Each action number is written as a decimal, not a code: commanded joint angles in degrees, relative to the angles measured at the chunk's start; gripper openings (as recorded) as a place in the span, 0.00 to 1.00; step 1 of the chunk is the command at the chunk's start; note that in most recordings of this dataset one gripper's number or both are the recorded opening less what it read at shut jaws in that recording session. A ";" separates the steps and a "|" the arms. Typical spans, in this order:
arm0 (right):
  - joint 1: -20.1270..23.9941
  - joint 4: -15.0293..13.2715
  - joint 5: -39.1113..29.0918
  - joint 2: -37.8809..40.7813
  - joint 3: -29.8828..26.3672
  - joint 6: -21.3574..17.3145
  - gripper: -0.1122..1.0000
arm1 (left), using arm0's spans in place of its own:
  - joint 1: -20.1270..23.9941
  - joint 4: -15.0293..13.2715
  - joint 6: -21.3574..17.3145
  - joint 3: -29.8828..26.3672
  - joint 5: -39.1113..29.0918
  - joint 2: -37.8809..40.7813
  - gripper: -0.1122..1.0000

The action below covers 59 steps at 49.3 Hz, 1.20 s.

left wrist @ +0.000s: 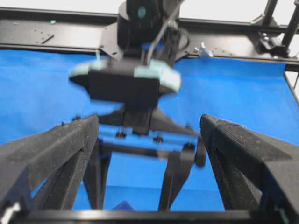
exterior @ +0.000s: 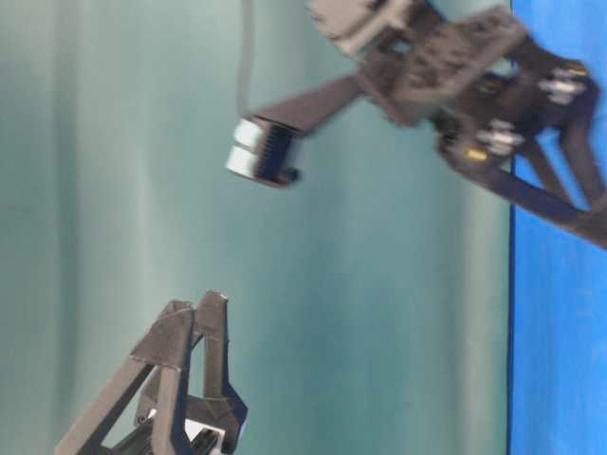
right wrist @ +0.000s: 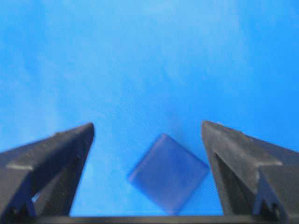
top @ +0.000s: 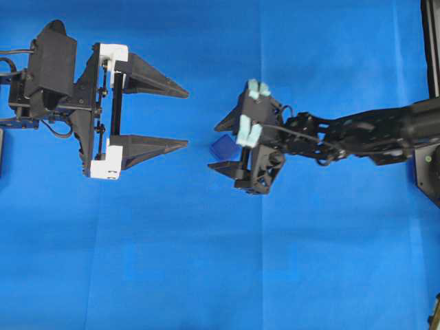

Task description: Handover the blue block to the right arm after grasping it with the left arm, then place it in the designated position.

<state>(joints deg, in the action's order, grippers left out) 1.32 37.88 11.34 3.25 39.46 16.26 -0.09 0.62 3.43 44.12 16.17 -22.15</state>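
Observation:
The blue block (top: pixel 223 147) sits on the blue cloth between the fingers of my right gripper (top: pixel 213 146), which is open. In the right wrist view the block (right wrist: pixel 169 173) shows as a diamond turned corner-on. It lies loose between the spread fingers of the right gripper (right wrist: pixel 147 125), nearer the right-hand one, and neither finger presses on it. My left gripper (top: pixel 187 118), with white brackets, stands open and empty to the left, pointing at the right gripper. The left wrist view shows its open fingers (left wrist: pixel 65 144), the blurred right arm (left wrist: pixel 126 88) ahead, and a corner of the block (left wrist: pixel 125 206) at the bottom edge.
The blue cloth (top: pixel 206 261) covers the whole table. A black frame (left wrist: pixel 56 35) runs along the far edge behind the right arm. A dark post (top: pixel 432 41) stands at the right edge. The table-level view shows the right arm (exterior: pixel 446 66) low and the left gripper (exterior: pixel 199 308) high.

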 commanded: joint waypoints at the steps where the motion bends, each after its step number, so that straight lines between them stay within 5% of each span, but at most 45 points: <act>1: 0.18 -0.35 -1.14 -5.27 0.00 0.35 0.91 | -0.18 0.09 -0.18 -1.14 0.26 -1.05 0.94; 39: -0.26 -2.20 -6.94 -37.18 8.70 3.52 0.90 | -0.09 0.09 0.00 -1.41 0.26 -0.97 0.94; 59: -0.35 -2.72 -7.47 -38.23 9.05 3.96 0.90 | -0.18 0.09 -0.09 -1.41 0.26 -1.05 0.94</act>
<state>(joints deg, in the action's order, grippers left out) 1.14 35.42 3.52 -35.16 49.39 20.13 -0.09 0.62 3.43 44.12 16.17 -22.15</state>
